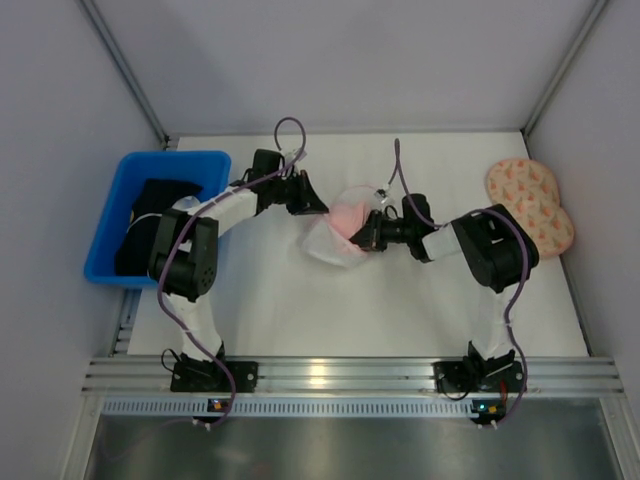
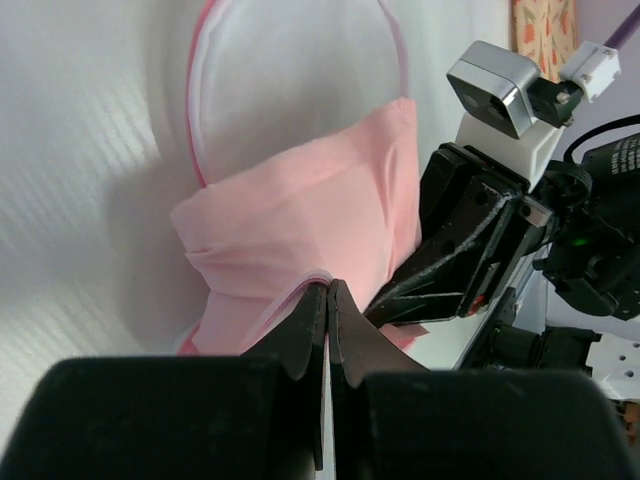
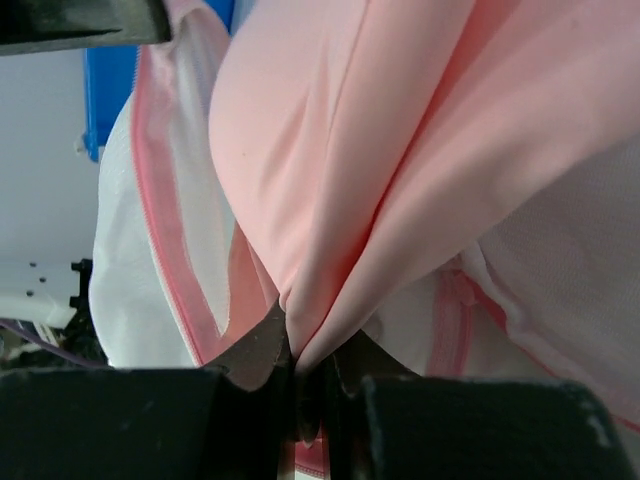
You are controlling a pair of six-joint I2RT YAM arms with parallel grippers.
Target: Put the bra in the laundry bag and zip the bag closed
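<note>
The laundry bag point(image 1: 328, 246) lies open mid-table, white mesh with pink zipper edging. The light-pink bra point(image 1: 347, 214) sits bunched in its mouth. My left gripper point(image 1: 312, 205) is shut on the bag's pink-edged rim; in the left wrist view point(image 2: 328, 290) the rim runs into the closed jaws, with the bra point(image 2: 300, 220) just beyond and the mesh flap point(image 2: 300, 80) above. My right gripper point(image 1: 362, 237) is shut on a fold of the bra point(image 3: 400, 150), seen in the right wrist view point(image 3: 305, 345), with the bag's mesh point(image 3: 140, 300) around it.
A blue plastic bin point(image 1: 200, 160) holding black garments point(image 1: 150, 215) stands at the left edge. A peach orange-speckled two-lobed item point(image 1: 530, 200) lies at the right edge. The two grippers are very close together over the bag.
</note>
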